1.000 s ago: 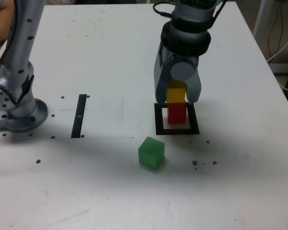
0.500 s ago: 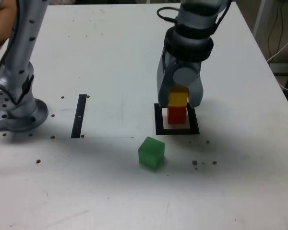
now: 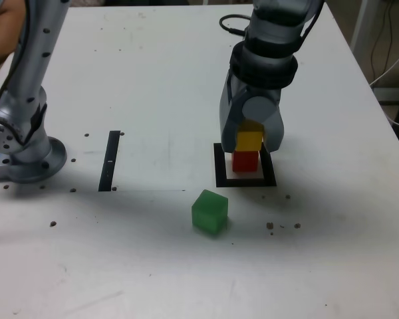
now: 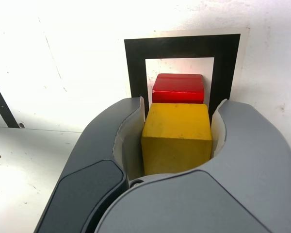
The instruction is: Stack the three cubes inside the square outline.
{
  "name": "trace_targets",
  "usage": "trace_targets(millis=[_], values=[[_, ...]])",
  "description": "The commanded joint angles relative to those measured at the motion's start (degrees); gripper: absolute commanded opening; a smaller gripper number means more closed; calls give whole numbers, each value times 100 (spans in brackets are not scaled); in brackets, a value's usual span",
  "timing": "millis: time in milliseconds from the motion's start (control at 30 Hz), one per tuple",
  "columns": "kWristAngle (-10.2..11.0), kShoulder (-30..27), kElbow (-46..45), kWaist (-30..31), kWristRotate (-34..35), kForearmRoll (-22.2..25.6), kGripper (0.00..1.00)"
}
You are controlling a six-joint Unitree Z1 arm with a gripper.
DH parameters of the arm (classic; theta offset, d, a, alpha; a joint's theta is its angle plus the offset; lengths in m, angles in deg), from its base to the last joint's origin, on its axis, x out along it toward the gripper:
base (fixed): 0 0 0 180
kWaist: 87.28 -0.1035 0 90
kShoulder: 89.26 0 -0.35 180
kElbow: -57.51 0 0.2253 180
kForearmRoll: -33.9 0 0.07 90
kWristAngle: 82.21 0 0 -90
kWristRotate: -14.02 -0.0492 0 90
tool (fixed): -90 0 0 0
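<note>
Matte yellow cube [image 4: 177, 137] between smooth curved grey fingers [image 4: 123, 141], above red cube [image 4: 178, 88].

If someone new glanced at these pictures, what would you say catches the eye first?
Most striking is the gripper, its jaws shut on the yellow cube and holding it right over the red cube, which sits inside the black square outline. Next comes the green cube, alone on the white table, nearer the camera than the outline in the exterior view.
</note>
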Motion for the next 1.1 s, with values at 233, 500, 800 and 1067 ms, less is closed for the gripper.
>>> trace_targets(millis=[233, 500, 800, 1067], values=[[-68, 101, -72, -41, -11, -30, 50], [-70, 98, -84, -41, -11, -38, 54], [-119, 82, -253, -103, -11, -33, 99], [-6, -115, -242, -103, -12, -29, 100]])
